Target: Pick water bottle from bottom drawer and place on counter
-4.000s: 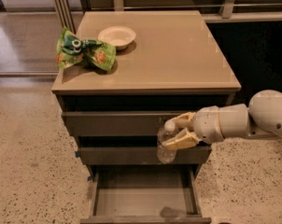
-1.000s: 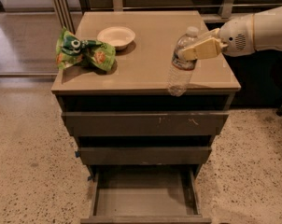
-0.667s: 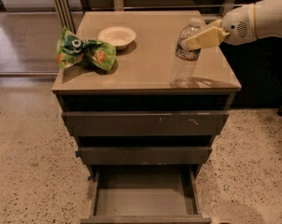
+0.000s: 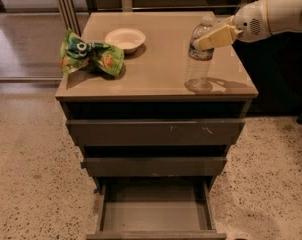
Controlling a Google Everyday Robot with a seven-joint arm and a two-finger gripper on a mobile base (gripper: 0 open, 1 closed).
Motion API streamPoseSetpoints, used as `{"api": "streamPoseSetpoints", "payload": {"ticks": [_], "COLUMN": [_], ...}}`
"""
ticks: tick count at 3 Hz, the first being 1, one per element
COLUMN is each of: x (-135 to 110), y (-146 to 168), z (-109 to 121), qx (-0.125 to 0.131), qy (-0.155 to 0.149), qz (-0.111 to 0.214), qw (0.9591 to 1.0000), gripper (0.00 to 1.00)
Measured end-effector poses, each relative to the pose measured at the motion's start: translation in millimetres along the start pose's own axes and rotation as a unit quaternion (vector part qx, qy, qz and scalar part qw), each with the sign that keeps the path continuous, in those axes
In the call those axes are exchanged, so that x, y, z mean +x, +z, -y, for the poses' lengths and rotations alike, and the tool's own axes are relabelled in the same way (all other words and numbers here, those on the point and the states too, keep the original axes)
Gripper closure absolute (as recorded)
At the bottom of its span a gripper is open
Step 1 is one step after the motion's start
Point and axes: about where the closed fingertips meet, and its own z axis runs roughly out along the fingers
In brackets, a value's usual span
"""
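Observation:
The water bottle (image 4: 199, 59), clear with a white cap, stands upright on the tan counter (image 4: 151, 71) near its right front corner, its base resting on the top. My gripper (image 4: 211, 36) reaches in from the right, and its tan fingers (image 4: 218, 35) are closed around the bottle's upper part just below the cap. The bottom drawer (image 4: 155, 210) is pulled open below, and its shallow tray holds nothing.
A white bowl (image 4: 125, 38) and a crumpled green snack bag (image 4: 91, 56) lie on the left half of the counter. The two upper drawers (image 4: 156, 131) are slightly ajar. Speckled floor surrounds the cabinet.
The gripper carried the bottle up out of the drawer area, then from over the counter's front edge back and down, so the bottle now stands on the counter.

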Motion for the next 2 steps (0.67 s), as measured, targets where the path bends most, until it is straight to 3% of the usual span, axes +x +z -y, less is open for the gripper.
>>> {"api": "streamPoseSetpoints", "payload": {"ticks": [2], "x": [0.3], "y": [8.5], "z": [2.0], "qx": [0.003], "qy": [-0.036], "qz": [0.004], "qw": [0.9993], "gripper": [1.0]}}
